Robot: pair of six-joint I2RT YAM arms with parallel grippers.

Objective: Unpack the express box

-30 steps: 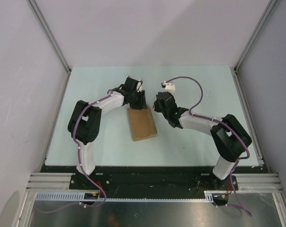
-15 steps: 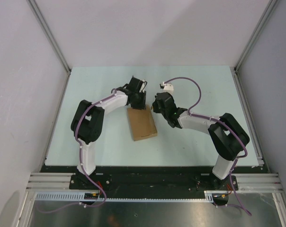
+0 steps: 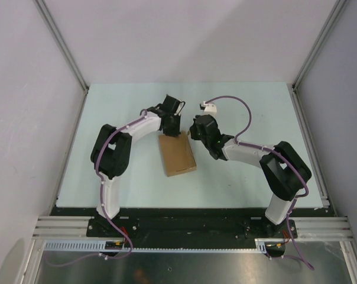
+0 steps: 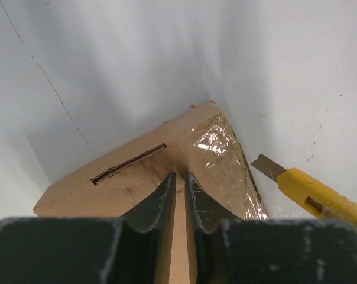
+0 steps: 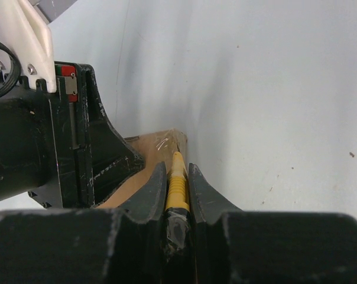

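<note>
Roughly mid-table lies the express box (image 3: 177, 155), flat, plain brown cardboard, lid down. Its long side runs from 12 to 6 o'clock. A slot (image 4: 128, 164) is cut near its far edge, and clear tape (image 4: 217, 142) shines on the far corner. The table (image 3: 243, 112) is pale and bare-looking, walled by white panels. At the box's 12 o'clock end the left gripper (image 4: 179, 177) hangs over the cardboard with its jaws nearly together; whether they pinch it I cannot tell. At 1 o'clock the right gripper (image 5: 177, 168) is clamped on a yellow utility knife (image 5: 177, 183), blade just beside the taped corner.
</note>
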